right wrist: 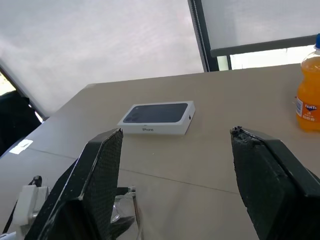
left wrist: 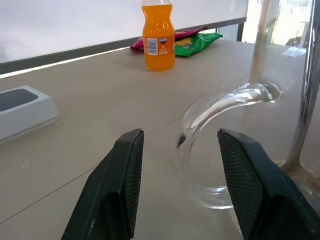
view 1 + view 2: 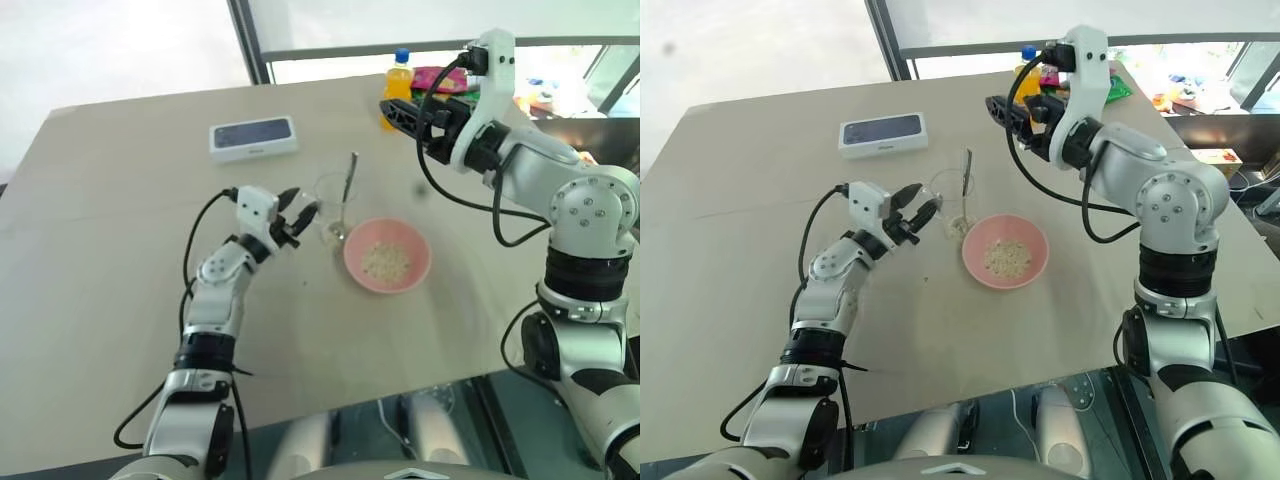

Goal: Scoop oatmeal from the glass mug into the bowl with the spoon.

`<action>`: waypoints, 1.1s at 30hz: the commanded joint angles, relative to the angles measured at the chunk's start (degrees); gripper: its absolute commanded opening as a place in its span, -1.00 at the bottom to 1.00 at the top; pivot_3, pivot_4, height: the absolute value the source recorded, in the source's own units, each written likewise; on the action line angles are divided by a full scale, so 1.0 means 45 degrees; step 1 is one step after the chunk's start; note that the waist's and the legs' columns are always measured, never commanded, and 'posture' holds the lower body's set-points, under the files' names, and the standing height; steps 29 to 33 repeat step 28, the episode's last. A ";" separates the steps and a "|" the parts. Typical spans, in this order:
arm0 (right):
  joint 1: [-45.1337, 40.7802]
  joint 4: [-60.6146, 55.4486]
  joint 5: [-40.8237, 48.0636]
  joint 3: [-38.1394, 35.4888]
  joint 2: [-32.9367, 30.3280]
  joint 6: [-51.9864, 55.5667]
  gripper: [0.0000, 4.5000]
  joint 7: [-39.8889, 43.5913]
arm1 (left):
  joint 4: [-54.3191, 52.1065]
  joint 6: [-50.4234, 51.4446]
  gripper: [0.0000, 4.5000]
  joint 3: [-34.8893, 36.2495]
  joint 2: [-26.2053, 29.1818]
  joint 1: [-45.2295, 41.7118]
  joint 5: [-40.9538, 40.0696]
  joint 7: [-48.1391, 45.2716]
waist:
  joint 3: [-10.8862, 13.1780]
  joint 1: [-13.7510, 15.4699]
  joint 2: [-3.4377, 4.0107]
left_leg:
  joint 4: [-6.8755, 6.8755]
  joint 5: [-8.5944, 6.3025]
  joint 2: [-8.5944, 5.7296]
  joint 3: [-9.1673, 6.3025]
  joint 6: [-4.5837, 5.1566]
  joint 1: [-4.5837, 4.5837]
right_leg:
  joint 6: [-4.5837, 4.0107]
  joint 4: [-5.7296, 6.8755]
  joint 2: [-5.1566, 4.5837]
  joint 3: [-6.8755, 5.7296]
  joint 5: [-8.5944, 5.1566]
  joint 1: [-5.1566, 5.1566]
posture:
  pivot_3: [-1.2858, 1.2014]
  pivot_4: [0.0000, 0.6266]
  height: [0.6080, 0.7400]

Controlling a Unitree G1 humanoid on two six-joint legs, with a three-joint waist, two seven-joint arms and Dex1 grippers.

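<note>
Oatmeal point(image 3: 386, 262) in bowl point(image 3: 420, 268) (orange bottle point(image 3: 398, 88) well behind).

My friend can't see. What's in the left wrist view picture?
The left gripper is open, its two black jaws either side of the glass mug handle without touching it. Behind, on the table, stand an orange drink bottle and a white box.

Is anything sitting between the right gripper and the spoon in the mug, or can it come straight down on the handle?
Nothing visible blocks it. The right gripper hangs open above the table, up and to the right of the spoon, which stands in the glass mug. The left gripper sits open on the mug's left side.
</note>
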 commanded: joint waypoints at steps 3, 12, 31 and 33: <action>0.0799 -0.1271 0.0280 -0.0564 -0.0463 0.0239 0.52 0.0445 | -0.2916 0.1078 0.08 0.0304 0.0647 0.1421 -0.0553 0.0017 | 0.0000 -0.0015 0.0001 | -0.0001 0.0000 0.0002 0.0005 0.0000 0.0001 | 0.0000 -0.0006 -0.0001 0.0008 0.0000 0.0001 | 0.03 -0.52 1.00; 0.6743 -0.3175 -0.3354 -0.0075 -0.4295 -0.3878 0.52 0.4493 | -0.8348 0.4142 0.08 0.1324 0.1060 0.4966 -0.1691 0.1647 | 0.0002 0.0250 0.0000 | 0.0001 -0.0015 0.0002 0.0012 0.0023 0.0005 | 0.0001 -0.0035 -0.0004 0.0002 -0.0001 0.0027 | 0.03 -0.52 1.00; 1.3926 0.0036 -0.5550 -0.0960 -0.3377 -1.1098 0.52 0.9994 | -0.9843 0.3174 0.08 0.1976 0.0781 1.1221 -0.0461 0.2403 | 0.0036 0.0371 -0.0018 | 0.0023 -0.0056 0.0077 0.0109 0.0080 0.0271 | 0.0020 -0.0092 0.0026 0.0025 -0.0071 0.0315 | 0.03 -0.52 1.00; 1.3926 0.0036 -0.5550 -0.0960 -0.3377 -1.1098 0.52 0.9994 | -0.9843 0.3174 0.08 0.1976 0.0781 1.1221 -0.0461 0.2403 | 0.0036 0.0371 -0.0018 | 0.0023 -0.0056 0.0077 0.0109 0.0080 0.0271 | 0.0020 -0.0092 0.0026 0.0025 -0.0071 0.0315 | 0.03 -0.52 1.00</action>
